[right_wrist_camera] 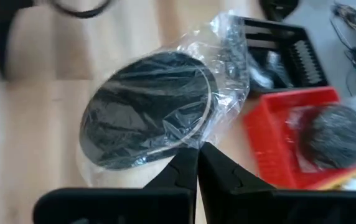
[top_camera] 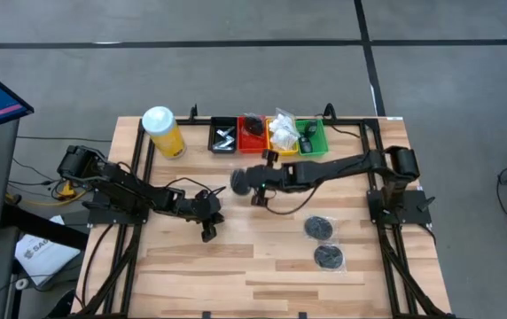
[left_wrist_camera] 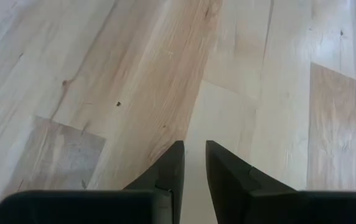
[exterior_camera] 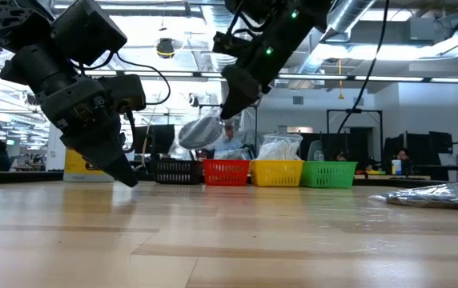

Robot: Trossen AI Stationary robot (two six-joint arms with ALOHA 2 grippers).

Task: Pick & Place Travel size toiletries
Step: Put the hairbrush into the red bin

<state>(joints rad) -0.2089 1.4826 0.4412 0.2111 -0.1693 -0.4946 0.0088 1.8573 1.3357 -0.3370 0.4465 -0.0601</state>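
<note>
The right gripper (right_wrist_camera: 196, 155) pinches the clear wrapper of a flat black disc (right_wrist_camera: 147, 109), holding it in the air above the table (top_camera: 262, 266), just in front of the red tray (top_camera: 252, 137), which already holds a dark round item. Two more wrapped discs (top_camera: 324, 241) lie on the wood toward the right. The left gripper (left_wrist_camera: 193, 168) hangs low over bare boards, its fingers slightly parted and holding nothing.

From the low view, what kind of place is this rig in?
Likely an open robotics lab or workshop: exposed silver ceiling ducts, rows of desks with dark monitors where people sit, and a light wooden workbench with small coloured sorting baskets.
</note>
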